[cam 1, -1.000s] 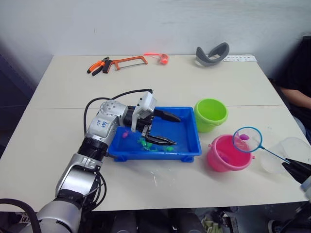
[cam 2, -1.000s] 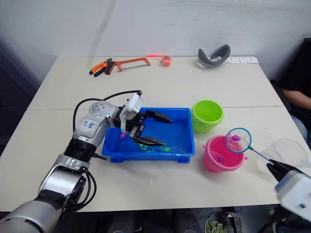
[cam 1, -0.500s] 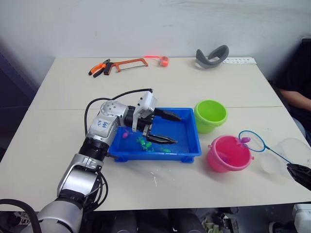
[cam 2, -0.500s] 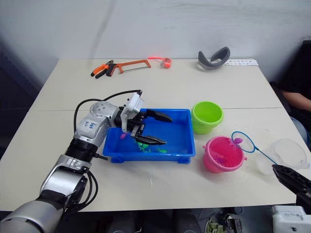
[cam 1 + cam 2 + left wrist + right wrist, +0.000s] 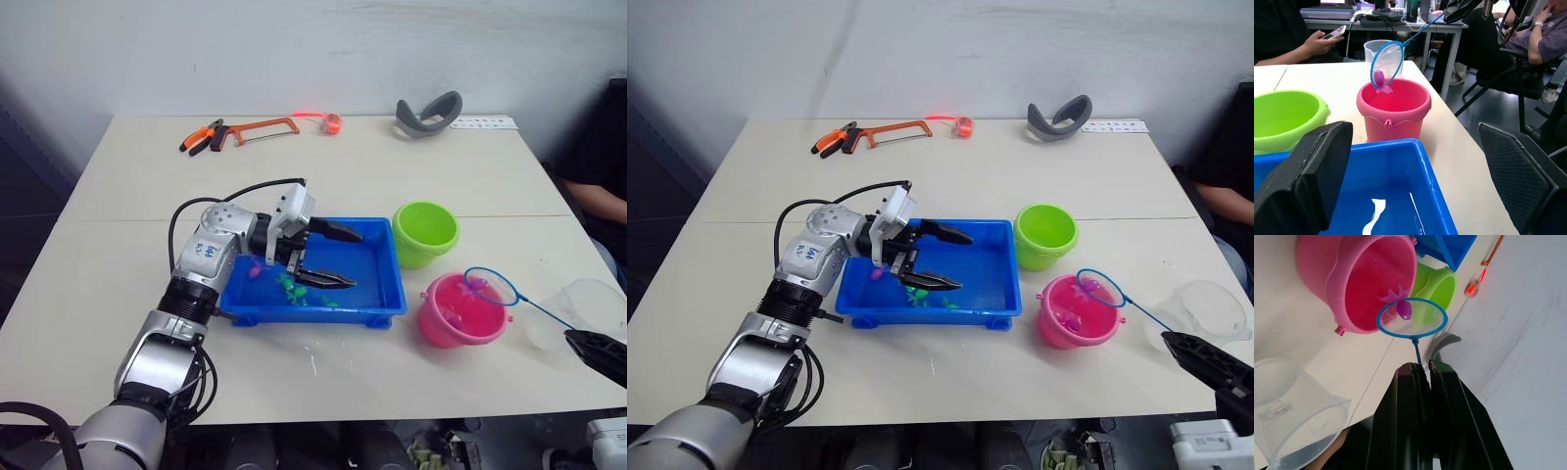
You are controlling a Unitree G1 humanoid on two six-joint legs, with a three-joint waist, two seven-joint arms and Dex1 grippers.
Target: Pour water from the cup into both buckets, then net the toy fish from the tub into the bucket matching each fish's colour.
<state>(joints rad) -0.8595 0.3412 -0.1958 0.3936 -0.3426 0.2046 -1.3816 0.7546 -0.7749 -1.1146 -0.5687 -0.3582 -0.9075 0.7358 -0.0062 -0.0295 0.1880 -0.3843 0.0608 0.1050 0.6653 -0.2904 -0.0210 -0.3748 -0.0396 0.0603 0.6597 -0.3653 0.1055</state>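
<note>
The blue tub [image 5: 313, 314] sits mid-table with green toy fish [image 5: 290, 289] and a pink one [image 5: 255, 270] in it. My left gripper [image 5: 355, 259] hovers open over the tub's water. The pink bucket [image 5: 460, 318] stands right of the tub, and the lime green bucket [image 5: 424, 232] is behind it. My right gripper [image 5: 1420, 366] is shut on the net's blue handle. The light blue net hoop [image 5: 1411, 318] hangs tilted over the pink bucket's rim, holding a pink fish [image 5: 1403, 308]. The clear cup [image 5: 586, 308] stands at the far right.
A hacksaw [image 5: 260, 124], orange pliers [image 5: 199, 135], a red tape roll [image 5: 331, 120] and a grey curved object [image 5: 428, 110] lie along the table's far edge. A seated person's arm [image 5: 598, 196] is past the right edge.
The net with the pink fish has dropped and moved left, from above the pink bucket's right side to over its rim. The left arm has stayed put.
</note>
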